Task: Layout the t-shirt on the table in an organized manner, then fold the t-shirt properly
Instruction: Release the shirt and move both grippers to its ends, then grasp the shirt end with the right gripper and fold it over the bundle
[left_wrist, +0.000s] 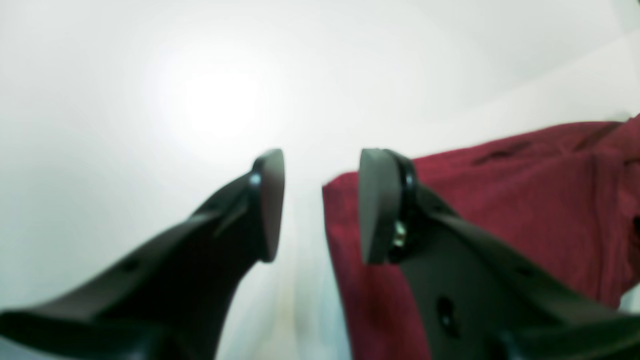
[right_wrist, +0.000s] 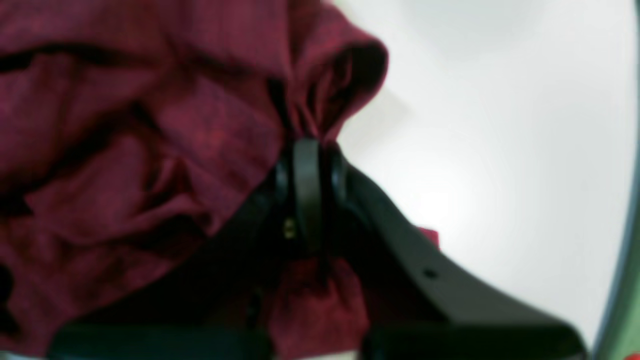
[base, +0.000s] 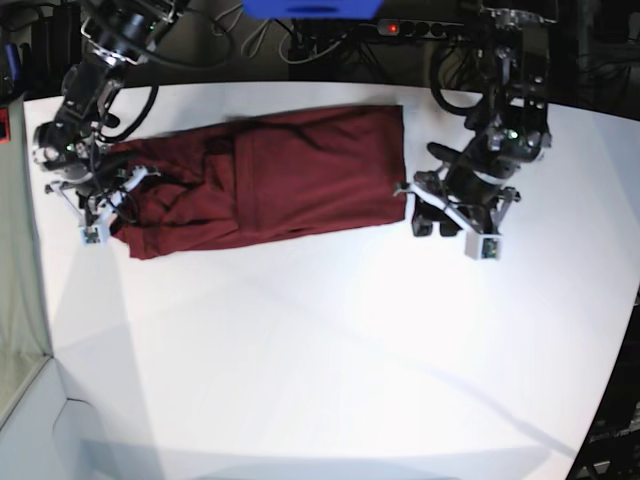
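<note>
While right gripper (right_wrist: 306, 165) clamps bunched shirt (base: 290, 175) edge near table (base: 330, 360) left edge, left gripper (left_wrist: 320, 205) hovers gaping beside hem; wrist views blurred.

The left hand (left_wrist: 320, 205) fills the lower frame, its two dark fingers (left_wrist: 270, 200) apart with nothing between them. The maroon shirt (left_wrist: 525, 200) lies on the white desk (left_wrist: 150, 100) to the right, its blurred edge running under the right finger.

no readable text, labels or signs
</note>
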